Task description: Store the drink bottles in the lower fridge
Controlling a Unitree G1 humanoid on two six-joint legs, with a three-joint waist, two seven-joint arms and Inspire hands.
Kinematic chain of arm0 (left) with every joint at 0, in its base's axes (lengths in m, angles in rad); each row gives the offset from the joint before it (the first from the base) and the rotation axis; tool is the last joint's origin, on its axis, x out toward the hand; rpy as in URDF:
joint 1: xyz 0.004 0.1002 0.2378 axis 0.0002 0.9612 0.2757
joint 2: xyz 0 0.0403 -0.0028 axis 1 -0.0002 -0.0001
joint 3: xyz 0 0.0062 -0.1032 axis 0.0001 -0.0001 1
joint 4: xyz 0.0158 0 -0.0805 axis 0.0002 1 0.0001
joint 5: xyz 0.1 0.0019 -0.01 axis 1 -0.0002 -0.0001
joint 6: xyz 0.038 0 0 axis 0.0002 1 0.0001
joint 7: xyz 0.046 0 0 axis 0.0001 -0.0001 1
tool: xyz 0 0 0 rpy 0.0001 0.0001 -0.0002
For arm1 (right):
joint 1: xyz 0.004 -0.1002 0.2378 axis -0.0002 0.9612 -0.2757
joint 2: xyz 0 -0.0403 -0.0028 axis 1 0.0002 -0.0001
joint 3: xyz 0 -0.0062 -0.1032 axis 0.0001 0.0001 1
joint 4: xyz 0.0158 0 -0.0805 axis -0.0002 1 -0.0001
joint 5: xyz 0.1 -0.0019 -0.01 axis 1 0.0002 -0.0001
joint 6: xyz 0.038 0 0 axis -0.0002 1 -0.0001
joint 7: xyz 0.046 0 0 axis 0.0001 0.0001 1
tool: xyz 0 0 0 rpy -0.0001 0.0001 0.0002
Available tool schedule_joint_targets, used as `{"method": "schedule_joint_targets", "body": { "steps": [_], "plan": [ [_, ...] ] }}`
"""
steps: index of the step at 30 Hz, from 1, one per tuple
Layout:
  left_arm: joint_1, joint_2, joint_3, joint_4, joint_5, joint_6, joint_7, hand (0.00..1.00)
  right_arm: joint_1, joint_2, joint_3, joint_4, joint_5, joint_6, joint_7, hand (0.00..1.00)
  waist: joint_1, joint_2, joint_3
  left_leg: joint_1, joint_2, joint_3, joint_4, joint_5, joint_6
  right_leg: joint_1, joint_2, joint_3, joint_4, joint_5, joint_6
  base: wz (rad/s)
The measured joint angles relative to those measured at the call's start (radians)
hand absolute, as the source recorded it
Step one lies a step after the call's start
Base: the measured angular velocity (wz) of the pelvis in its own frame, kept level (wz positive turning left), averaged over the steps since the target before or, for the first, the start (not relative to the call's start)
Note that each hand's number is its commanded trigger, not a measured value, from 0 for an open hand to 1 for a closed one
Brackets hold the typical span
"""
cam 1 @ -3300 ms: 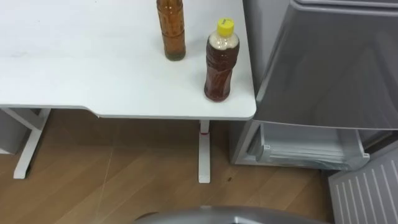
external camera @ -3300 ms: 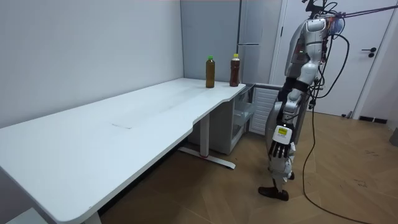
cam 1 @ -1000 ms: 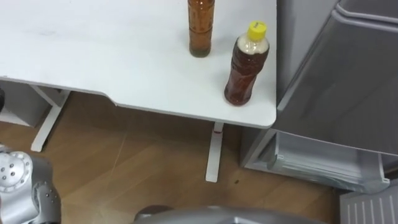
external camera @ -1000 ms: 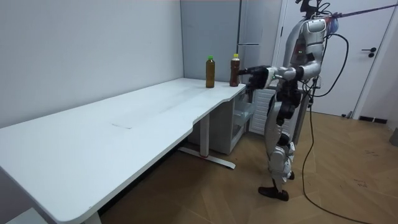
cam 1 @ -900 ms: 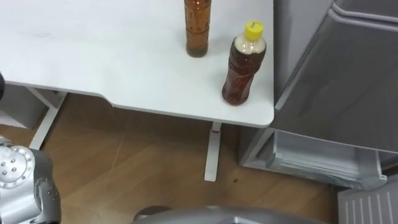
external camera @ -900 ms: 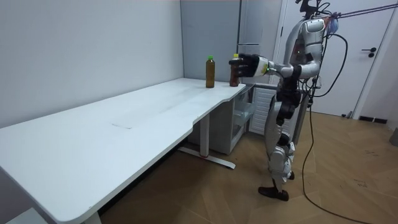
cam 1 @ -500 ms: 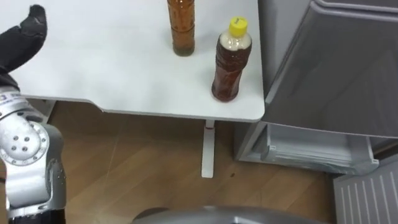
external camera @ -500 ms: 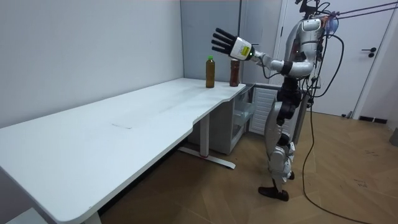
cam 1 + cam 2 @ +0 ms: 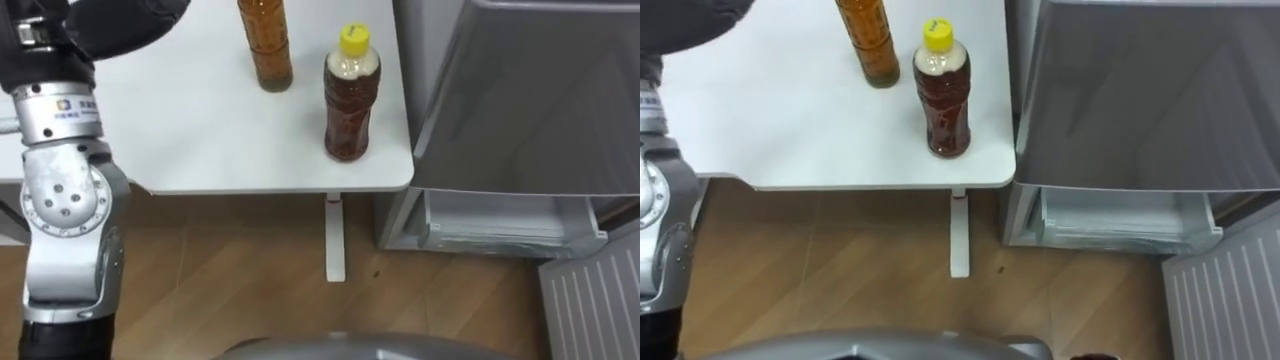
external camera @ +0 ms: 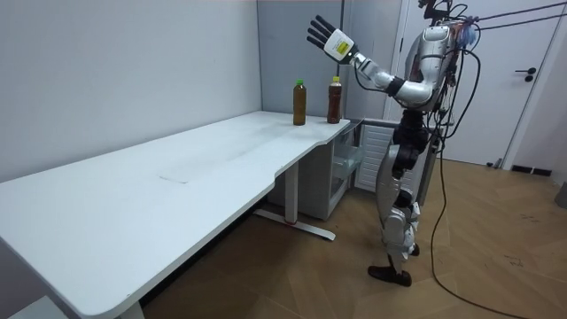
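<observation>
Two drinks stand near the right corner of the white table (image 9: 200,130): a dark tea bottle with a yellow cap (image 9: 350,95) by the edge, and an amber bottle (image 9: 266,45) behind it to the left. In the room view the same tea bottle (image 10: 335,99) and amber bottle (image 10: 299,102) stand side by side. My left hand (image 10: 326,37) is raised high above the bottles, open with fingers spread, holding nothing. Its dark palm (image 9: 110,20) sits at the top left of the left eye view, above the silver forearm.
The grey fridge (image 9: 530,90) stands right of the table. Its lower compartment (image 9: 500,225) is open, with a pale drawer showing, and the ribbed lower door (image 9: 595,300) swings out at the lower right. I stand on wooden floor (image 9: 250,290) before the table corner.
My left arm swung up from hanging at my side, past bottle height, to high above the table, with the fingers spread. The bottles have not moved; the head camera shifted a little.
</observation>
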Motion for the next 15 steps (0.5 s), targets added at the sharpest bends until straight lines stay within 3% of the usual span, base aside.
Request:
{"method": "schedule_joint_targets", "body": {
  "steps": [10,15],
  "plan": [
    [-0.012,0.003,-0.081,0.0,0.047,0.011,-0.127,0.0,-0.006,0.001,0.01,0.043,-0.007,0.002,0.001,0.0,-0.034,-0.003,0.0011,0.004,0.003,0.014,-0.002,0.001,0.002,0.0,0.003,0.022,-0.001,0.0,0.0,-0.05],
    [-0.012,0.001,-0.083,0.001,0.065,0.028,-0.208,0.0,-0.002,0.004,0.013,0.045,-0.01,0.002,-0.001,0.0,-0.039,-0.021,-0.005,0.002,0.004,0.018,0.0,0.003,0.002,-0.005,0.003,0.027,-0.001,0.0,0.0,-0.02]
  ]
}}
